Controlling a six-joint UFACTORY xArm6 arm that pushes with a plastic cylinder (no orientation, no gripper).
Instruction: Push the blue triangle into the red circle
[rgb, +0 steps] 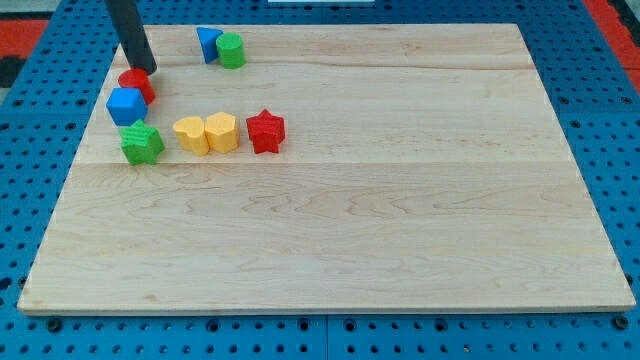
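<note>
Wooden tabletop (400, 200) sits on a blue perforated base (30, 150); all blocks are in the view's upper left, with bare wood elsewhere. My tip (147, 71) is at the lower end of a dark rod that enters from the view's top and is cut off by the frame edge, so nothing above it shows. There are no fingers on this rig, only the rod, and it holds nothing.

The tip stands right at the top edge of the red circle (136, 85); contact looks likely, but I cannot tell for sure. The red circle is partly covered at its lower left by the blue cube (126, 104), which touches or overlaps it in view. Just below the cube is the green star (142, 143); its shape is rough.

The blue triangle (208, 44) is near the tabletop's top edge, to the right of the tip and apart from the red circle. Its right side is hidden by the green cylinder (232, 50) pressed against it, so only a wedge of blue shows and the shape is hard to confirm.

In a row to the right of the green star are the yellow hexagon (190, 135) and yellow heart (221, 131), which touch each other, with outlines that are blurry. The red star (265, 130) is just beside the hexagon.
</note>
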